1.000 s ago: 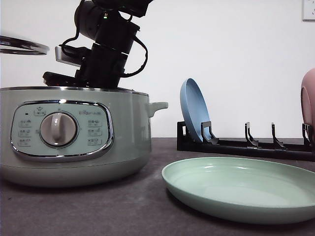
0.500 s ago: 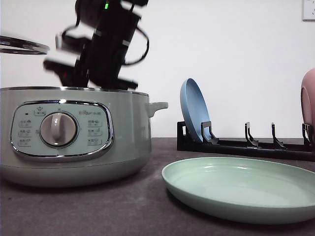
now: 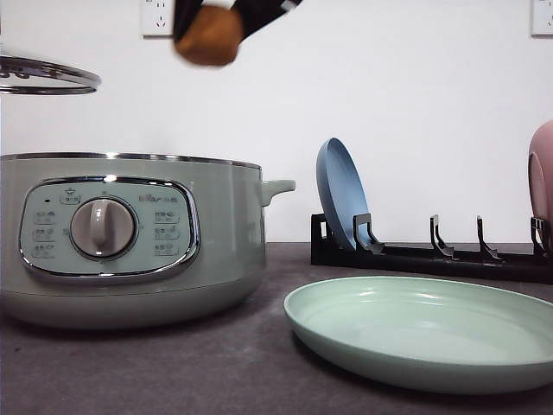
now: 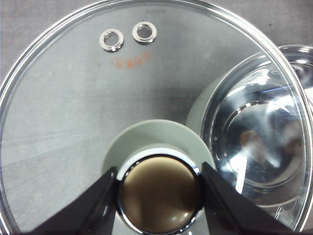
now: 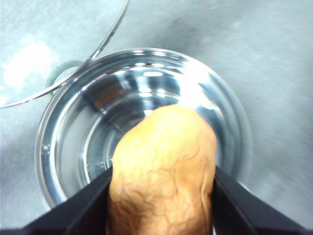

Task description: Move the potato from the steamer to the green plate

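In the front view, the potato [image 3: 207, 39] hangs blurred high above the steamer [image 3: 130, 238], held at its top by the right gripper [image 3: 226, 15], which is dark and smeared. The glass lid [image 3: 47, 76] floats at ten o'clock from the steamer's dial. The green plate [image 3: 423, 333] lies on the table [image 3: 173, 372] at four o'clock from the steamer; a blue plate [image 3: 341, 194] stands in the black rack [image 3: 432, 255] behind it.

In the left wrist view, the left gripper [image 4: 159, 188] is clamped on the lid's knob [image 4: 160, 195], fingers [image 4: 93, 205] touching both sides.

In the right wrist view, the right gripper's fingers [image 5: 83, 208] are closed against the potato's flanks, directly over the steamer's shiny open bowl.
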Motion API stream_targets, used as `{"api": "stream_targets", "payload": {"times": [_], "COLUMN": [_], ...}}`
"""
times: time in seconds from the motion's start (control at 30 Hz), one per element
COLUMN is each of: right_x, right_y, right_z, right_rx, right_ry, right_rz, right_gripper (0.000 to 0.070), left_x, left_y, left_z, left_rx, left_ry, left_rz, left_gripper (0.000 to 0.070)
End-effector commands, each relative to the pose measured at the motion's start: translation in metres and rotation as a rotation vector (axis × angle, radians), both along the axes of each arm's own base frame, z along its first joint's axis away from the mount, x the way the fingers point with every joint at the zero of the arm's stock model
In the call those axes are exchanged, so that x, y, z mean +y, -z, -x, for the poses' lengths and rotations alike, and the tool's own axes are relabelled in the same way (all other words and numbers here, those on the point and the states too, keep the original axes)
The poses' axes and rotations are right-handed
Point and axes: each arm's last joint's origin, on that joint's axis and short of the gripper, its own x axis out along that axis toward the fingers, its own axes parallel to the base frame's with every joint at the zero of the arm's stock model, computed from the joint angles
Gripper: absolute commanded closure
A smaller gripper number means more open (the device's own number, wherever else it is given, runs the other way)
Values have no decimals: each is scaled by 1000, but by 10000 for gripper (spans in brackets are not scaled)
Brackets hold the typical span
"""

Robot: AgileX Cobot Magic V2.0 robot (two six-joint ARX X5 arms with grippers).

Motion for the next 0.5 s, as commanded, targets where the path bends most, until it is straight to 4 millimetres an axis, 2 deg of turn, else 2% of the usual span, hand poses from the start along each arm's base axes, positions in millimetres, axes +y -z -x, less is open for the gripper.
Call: {"api": "stream_targets", "payload": {"times": [0.0, 0.13, 0.23, 0.33, 0.47], "right_x": [-9, -38, -59, -79, -104], "right_y": [-13, -28, -30, -23, -3], "right_z": [3, 11, 18, 27, 45], "right_rx": [-26, -19, -18, -12, -11], "right_ry": [4, 49, 82, 112, 146], "right_rz": [-13, -6, -4, 1, 0], "right_gripper": [506, 506, 506, 506, 506], "left_x": [-3, -11, -18, -26, -38], "left_y": [-13, -13, -13, -13, -13], "left_z": [1, 2, 2, 3, 4], "left_rx": [-76, -77, -77, -77, -80], "left_ry": [24, 58, 84, 115, 163], "left_rz": [7, 20, 22, 26, 29], "left_gripper": [700, 700, 700, 700, 700]}}
